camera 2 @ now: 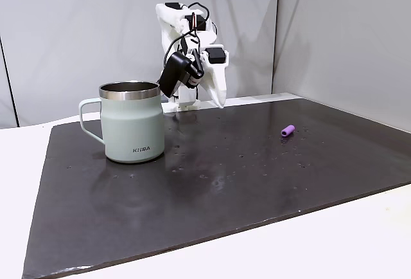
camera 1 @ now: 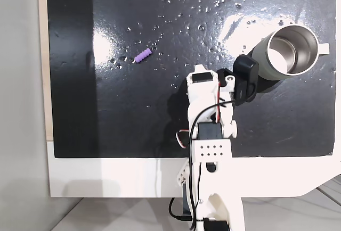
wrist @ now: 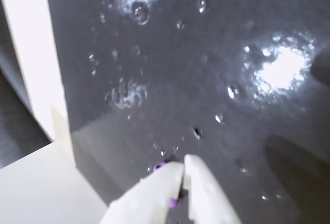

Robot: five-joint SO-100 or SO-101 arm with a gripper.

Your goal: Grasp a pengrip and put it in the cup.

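The white arm was folded up near its base at the near edge of the black mat [camera 1: 133,124] in a fixed view from above, with the gripper [camera 2: 217,99] raised off the surface and pointing down in the fixed view from the side. In the wrist view the gripper's two white fingers [wrist: 154,193] stood almost together, with only a thin slit between them, and small bits of purple showed at the tip and in that slit; I could not tell from them whether anything was actually held there.

The pengrip [camera 1: 143,56] lay on the mat, a small light-purple ribbed piece, well apart from the arm and to the upper left of it in the view from above; the side view showed it [camera 2: 288,130] lying flat on the right part of the mat.

The cup [camera 1: 287,52] stood upright on the mat at the right in the view from above, its steel inside shining, handle pointing right, close beside the arm's black camera [camera 1: 246,76]. In the side view the cup [camera 2: 133,125] was grey-green and well apart from the pengrip. The mat lay on a white table [camera 2: 359,240]
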